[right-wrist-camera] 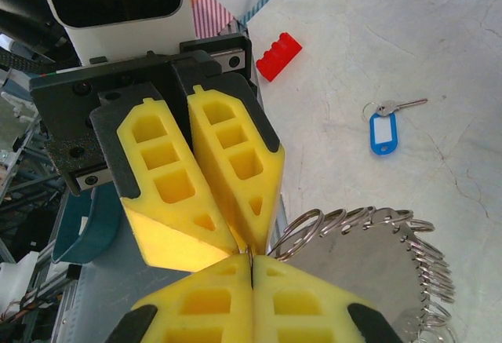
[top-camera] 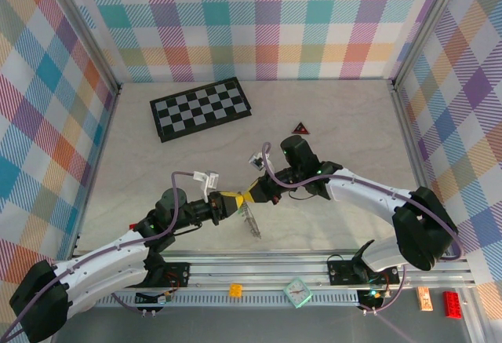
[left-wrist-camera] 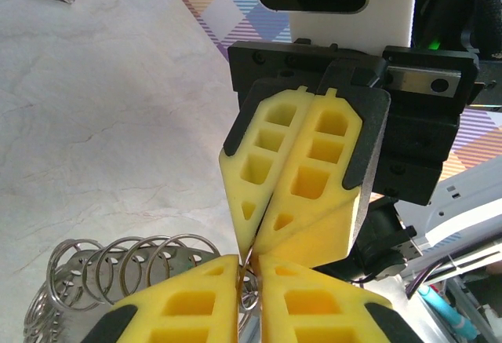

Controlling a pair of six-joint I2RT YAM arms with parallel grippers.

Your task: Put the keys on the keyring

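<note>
The left gripper (top-camera: pixel 235 202) and right gripper (top-camera: pixel 249 195) meet tip to tip at the centre of the top view, the right closed on and the left still slightly open around the same thin wire of the keyring (right-wrist-camera: pixel 369 229), whose bunched loops fill the lower right of the right wrist view. With so little wire held at the very fingertips, a tug or twist from either arm could let it slip and drop the bundle. The blue key (right-wrist-camera: pixel 382 133) lies loose on the table at upper right, well apart, and neither pincer is free to fetch it; the red block (right-wrist-camera: pixel 278 54) and checkerboard (top-camera: pixel 201 108) sit out of the way.

Overhead camera looks down; close wrist cameras both see the keyring (right-wrist-camera: pixel 353 268).
</note>
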